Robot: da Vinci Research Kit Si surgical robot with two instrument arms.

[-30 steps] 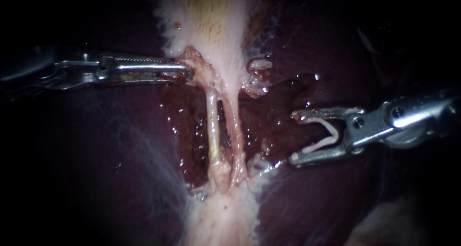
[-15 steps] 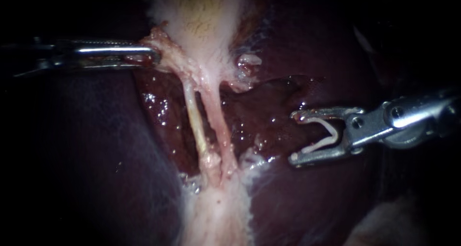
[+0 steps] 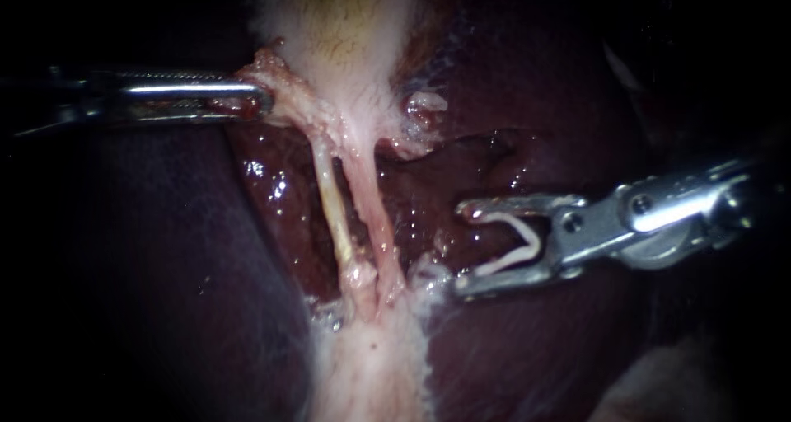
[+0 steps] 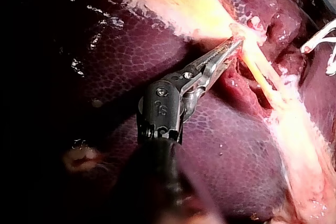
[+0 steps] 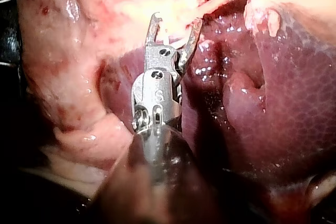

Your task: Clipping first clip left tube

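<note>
While the left instrument (image 3: 262, 102) has its jaws clenched on the tissue strand at the left tube's (image 3: 334, 212) upper end, the right instrument (image 3: 460, 247) has jaws spread, holding an open white clip (image 3: 515, 245) from both sides. Clip mouth faces the left tube, near but not touching it; right tube (image 3: 377, 220) sits between them. Left tube is pale and slanted, running down from the gallbladder (image 3: 346, 26). Liver (image 3: 165, 265) lies behind it.

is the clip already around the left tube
No, the clip is held by the right instrument between its jaws, apart from the left tube.
</note>
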